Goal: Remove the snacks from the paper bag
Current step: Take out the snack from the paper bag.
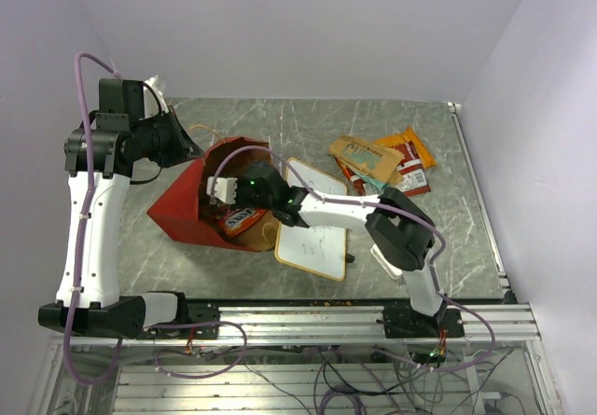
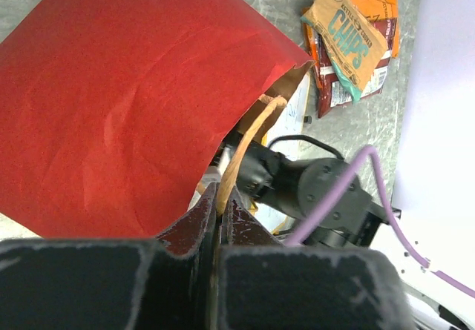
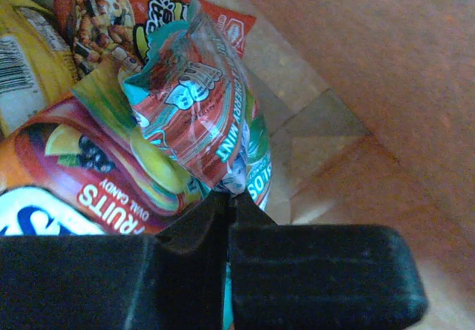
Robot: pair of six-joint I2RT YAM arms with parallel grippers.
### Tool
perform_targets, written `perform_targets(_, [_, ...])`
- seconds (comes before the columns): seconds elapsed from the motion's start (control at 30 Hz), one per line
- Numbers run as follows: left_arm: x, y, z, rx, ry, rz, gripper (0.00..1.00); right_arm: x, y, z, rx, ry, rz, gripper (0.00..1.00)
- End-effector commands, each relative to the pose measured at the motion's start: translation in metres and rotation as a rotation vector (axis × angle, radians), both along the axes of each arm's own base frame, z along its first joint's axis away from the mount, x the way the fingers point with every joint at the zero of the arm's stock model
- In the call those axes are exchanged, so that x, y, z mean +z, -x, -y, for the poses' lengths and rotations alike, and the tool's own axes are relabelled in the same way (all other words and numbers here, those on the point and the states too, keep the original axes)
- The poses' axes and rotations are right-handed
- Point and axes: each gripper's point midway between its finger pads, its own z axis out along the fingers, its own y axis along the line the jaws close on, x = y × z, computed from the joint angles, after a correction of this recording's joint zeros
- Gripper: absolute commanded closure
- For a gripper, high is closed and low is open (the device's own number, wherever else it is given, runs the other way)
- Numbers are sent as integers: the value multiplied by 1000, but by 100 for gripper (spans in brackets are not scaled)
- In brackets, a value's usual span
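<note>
The red paper bag (image 1: 187, 202) lies on its side at the left, mouth facing right; it fills the left wrist view (image 2: 133, 93). My left gripper (image 2: 218, 200) is shut on the bag's string handle (image 2: 249, 141) and holds the mouth up. My right gripper (image 3: 230, 196) is inside the bag, shut on the edge of a teal and red mint packet (image 3: 197, 100). Under it lie a fruit candy packet (image 3: 82, 174), a yellow packet (image 3: 26, 55) and a red snack packet (image 3: 148, 11). An orange packet (image 1: 241, 217) shows in the bag's mouth.
A pile of snacks lies at the back right: a brown chips bag (image 1: 366, 159), an orange packet (image 1: 411, 146) and a dark red packet (image 1: 410, 180). A wood-framed whiteboard (image 1: 315, 233) lies under my right arm. A white eraser block (image 1: 381, 258) lies near the right arm's base.
</note>
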Motion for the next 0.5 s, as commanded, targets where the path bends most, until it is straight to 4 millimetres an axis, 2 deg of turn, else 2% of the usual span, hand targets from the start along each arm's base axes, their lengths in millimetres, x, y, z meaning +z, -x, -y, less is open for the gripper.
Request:
perform_targets(0.0, [6, -1, -1, 4, -14, 16, 93, 72, 14, 8, 39, -156, 14, 100])
perform_targets(0.2, [1, -5, -2, 13, -18, -5, 93, 93, 44, 28, 101, -191, -52, 100])
perform_targets(0.3, [-2, -10, -3, 22, -21, -17, 93, 109, 52, 41, 96, -212, -58, 100])
perform_targets(0.47, [-6, -18, 0, 22, -6, -39, 93, 130, 52, 68, 46, -199, -23, 100])
